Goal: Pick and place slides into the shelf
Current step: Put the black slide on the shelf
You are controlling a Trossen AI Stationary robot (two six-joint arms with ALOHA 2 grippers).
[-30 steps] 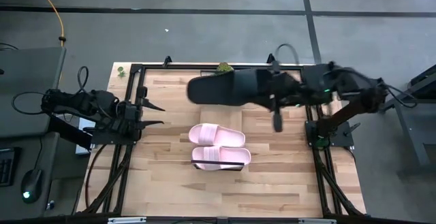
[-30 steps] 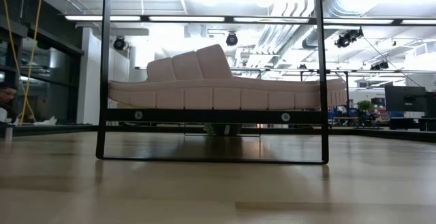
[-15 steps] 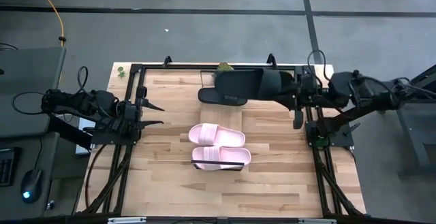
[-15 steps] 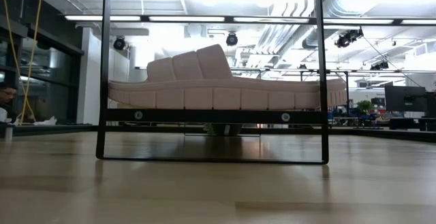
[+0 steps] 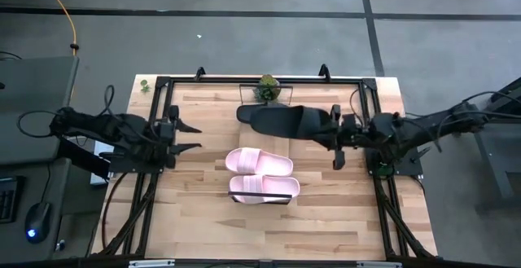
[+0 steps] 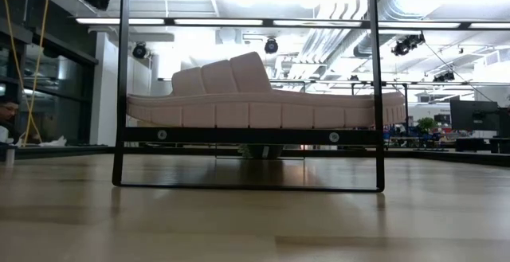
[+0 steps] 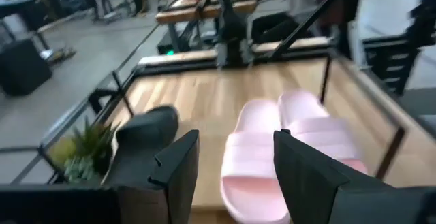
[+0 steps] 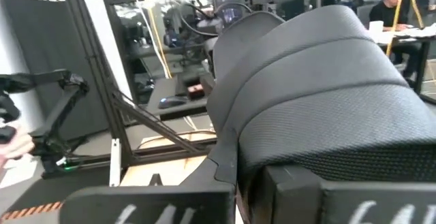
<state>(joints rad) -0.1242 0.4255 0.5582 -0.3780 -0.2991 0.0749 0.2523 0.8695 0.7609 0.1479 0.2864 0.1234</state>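
Note:
Two pale pink slides lie side by side on the shelf at mid-table; the low view shows one pink slide resting by its sole on the shelf's black-framed board. A black slide hangs over the table's far part, with my right gripper shut on it. At the table's left my left gripper stands open and holds nothing; its wrist view looks over the pink slides and the black slide. My right gripper holds the black slide at its strap end; the gripper's own body hides the exact place of contact. The fingers come level from the table's right side, along the slide. The slide is lifted clear and reaches out from the fingers toward the table's left.
A small potted plant stands at the middle of the far edge, just beyond the black slide. Black frame rails run along the table's left, right and far sides. Bare wood lies on the near half of the table.
My right gripper has come down a long way and drawn back toward the table's right edge, still shut, carrying the black slide lower over the far part of the table. My left gripper has sunk a little and rolled slightly.

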